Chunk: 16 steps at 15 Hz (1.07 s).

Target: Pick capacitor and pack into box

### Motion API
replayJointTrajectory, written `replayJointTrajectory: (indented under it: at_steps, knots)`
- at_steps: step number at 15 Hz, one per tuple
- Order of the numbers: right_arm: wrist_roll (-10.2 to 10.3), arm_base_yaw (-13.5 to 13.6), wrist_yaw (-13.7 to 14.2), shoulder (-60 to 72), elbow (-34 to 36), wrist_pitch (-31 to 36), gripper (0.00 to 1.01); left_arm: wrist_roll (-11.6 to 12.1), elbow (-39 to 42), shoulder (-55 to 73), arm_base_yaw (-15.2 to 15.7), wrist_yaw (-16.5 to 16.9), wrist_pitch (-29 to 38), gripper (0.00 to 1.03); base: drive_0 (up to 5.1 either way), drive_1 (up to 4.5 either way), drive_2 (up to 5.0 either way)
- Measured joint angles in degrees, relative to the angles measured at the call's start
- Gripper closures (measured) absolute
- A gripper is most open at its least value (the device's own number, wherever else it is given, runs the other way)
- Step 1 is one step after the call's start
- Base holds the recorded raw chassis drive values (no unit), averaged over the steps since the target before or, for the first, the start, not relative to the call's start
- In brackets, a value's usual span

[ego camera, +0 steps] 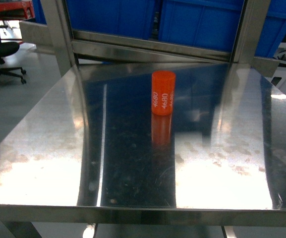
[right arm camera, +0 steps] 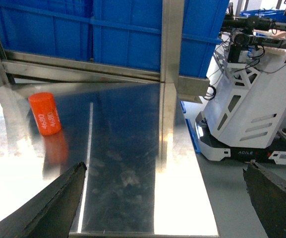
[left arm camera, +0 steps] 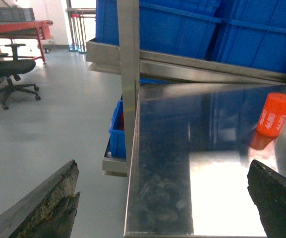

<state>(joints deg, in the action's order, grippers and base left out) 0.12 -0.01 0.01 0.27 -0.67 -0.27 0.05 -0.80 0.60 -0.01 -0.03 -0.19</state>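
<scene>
An orange cylinder marked "4680", the capacitor (ego camera: pixel 163 92), stands upright near the middle back of the shiny steel table (ego camera: pixel 43 148). It also shows at the right in the left wrist view, capacitor (left arm camera: pixel 274 114), and at the left in the right wrist view, capacitor (right arm camera: pixel 45 113). My left gripper (left arm camera: pixel 165 203) hangs open over the table's left front corner with nothing between its fingers. My right gripper (right arm camera: pixel 165 203) is open over the right front corner, also empty. Neither gripper appears in the head view. The box is out of view.
Blue plastic bins (ego camera: pixel 192 20) sit on a steel rack behind the table, with upright posts (ego camera: pixel 58 34) at both back corners. A black office chair (ego camera: pixel 1 54) stands on the floor at left. A white mobile robot base (right arm camera: pixel 247 114) stands right of the table.
</scene>
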Motion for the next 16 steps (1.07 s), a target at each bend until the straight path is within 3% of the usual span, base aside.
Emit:
replayJointTrajectory:
  at_steps: [12, 13, 14, 15, 16]
  knots:
    - [0.0, 0.0, 0.0, 0.0, 0.0, 0.0, 0.03, 0.0, 0.0, 0.0, 0.0, 0.0, 0.0, 0.05, 0.0, 0.00, 0.0]
    - [0.0, 0.0, 0.1, 0.0, 0.0, 0.0, 0.03, -1.6, -0.9, 2.6, 1.6, 6.1, -2.2, 0.05, 0.0, 0.00, 0.0]
    - [0.0, 0.0, 0.0, 0.0, 0.0, 0.0, 0.03, -4.1, -2.2, 16.6, -1.5, 9.4, 9.0, 0.05, 0.0, 0.00, 0.0]
    - [0.0, 0.0, 0.0, 0.0, 0.0, 0.0, 0.03, -5.0, -4.3, 29.9, -6.4, 7.3, 21.2, 0.05, 0.0, 0.00, 0.0]
    - [0.0, 0.0, 0.0, 0.0, 0.0, 0.0, 0.03, -5.8, -8.4, 43.9, -8.8, 3.5, 34.0, 0.05, 0.0, 0.00, 0.0]
